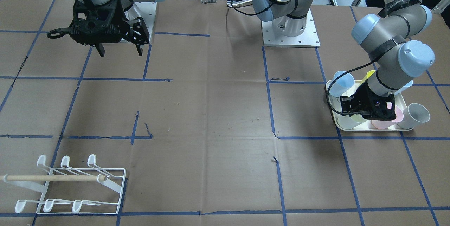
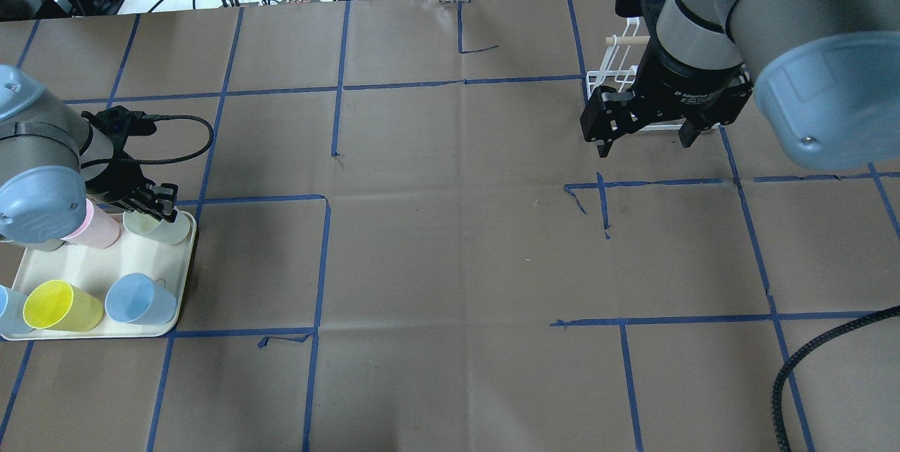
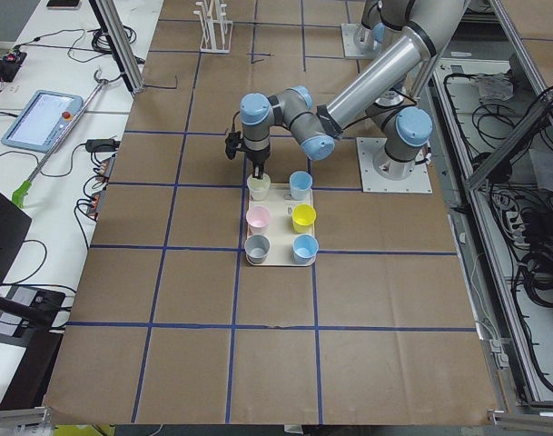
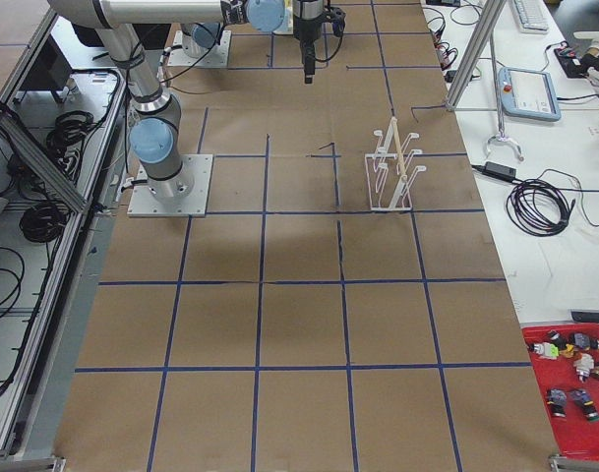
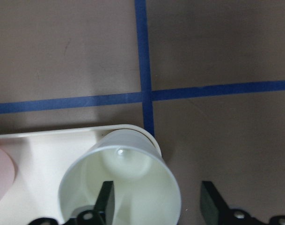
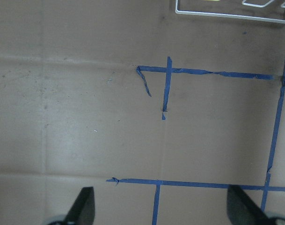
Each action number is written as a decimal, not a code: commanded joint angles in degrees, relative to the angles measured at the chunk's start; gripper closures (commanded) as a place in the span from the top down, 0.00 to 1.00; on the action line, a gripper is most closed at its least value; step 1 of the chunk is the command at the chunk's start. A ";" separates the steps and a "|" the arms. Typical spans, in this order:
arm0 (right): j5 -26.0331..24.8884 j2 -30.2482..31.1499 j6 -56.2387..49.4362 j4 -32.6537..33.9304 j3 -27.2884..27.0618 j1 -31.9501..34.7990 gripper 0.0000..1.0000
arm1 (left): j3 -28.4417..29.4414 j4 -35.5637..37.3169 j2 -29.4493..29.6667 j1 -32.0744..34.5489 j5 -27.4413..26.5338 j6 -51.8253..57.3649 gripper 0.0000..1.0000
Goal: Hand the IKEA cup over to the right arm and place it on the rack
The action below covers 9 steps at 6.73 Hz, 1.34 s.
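Observation:
A pale green IKEA cup (image 5: 133,164) stands upright in the corner of a cream tray (image 2: 184,283). My left gripper (image 5: 158,201) is lowered over the cup (image 2: 169,228) and is closing. One finger (image 5: 105,201) is inside the cup and the other stands outside its wall with a small gap. My right gripper (image 2: 645,146) hangs open and empty above the table, well back from the white wire rack (image 2: 619,79). In the front-facing view the rack (image 1: 81,187) sits at the lower left, with nothing on its prongs.
The tray also holds a pink cup (image 2: 95,230), a yellow cup (image 2: 60,304) and a light blue cup (image 2: 140,297). Brown paper with blue tape lines (image 2: 327,262) covers the table between the arms. Cables and gear lie along the far edge.

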State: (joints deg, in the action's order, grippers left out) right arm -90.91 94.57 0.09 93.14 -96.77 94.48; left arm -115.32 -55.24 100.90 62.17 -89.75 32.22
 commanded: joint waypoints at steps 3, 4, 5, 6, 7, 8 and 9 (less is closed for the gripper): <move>0.12 -0.09 0.00 0.11 -0.09 0.00 1.00 | 3.33 -3.88 -5.52 0.23 2.37 0.04 0.00; 0.21 -0.09 0.09 1.33 0.00 0.00 1.00 | 8.05 -11.13 -7.72 0.75 5.52 0.04 0.00; 3.26 -0.26 0.26 5.35 -0.35 0.00 1.00 | 14.36 -15.20 -7.65 4.06 7.38 0.73 0.00; 7.46 -2.44 2.09 14.52 -2.61 0.00 1.00 | 19.38 -17.59 -7.48 7.58 13.66 0.30 0.00; 8.81 -4.81 7.85 25.75 -5.16 0.09 1.00 | 21.61 -18.05 -7.22 9.09 19.21 0.56 0.00; 9.69 -5.27 19.83 30.04 -5.97 0.44 1.00 | 21.37 -16.93 -7.21 9.11 27.27 1.09 0.00; 18.23 -6.14 32.39 35.04 -7.37 0.44 1.00 | 20.84 -13.87 -7.21 9.63 29.87 7.27 0.00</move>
State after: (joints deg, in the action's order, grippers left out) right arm -79.56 89.47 19.03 121.92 -102.57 94.81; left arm -94.42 -71.44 93.67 71.19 -64.70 34.98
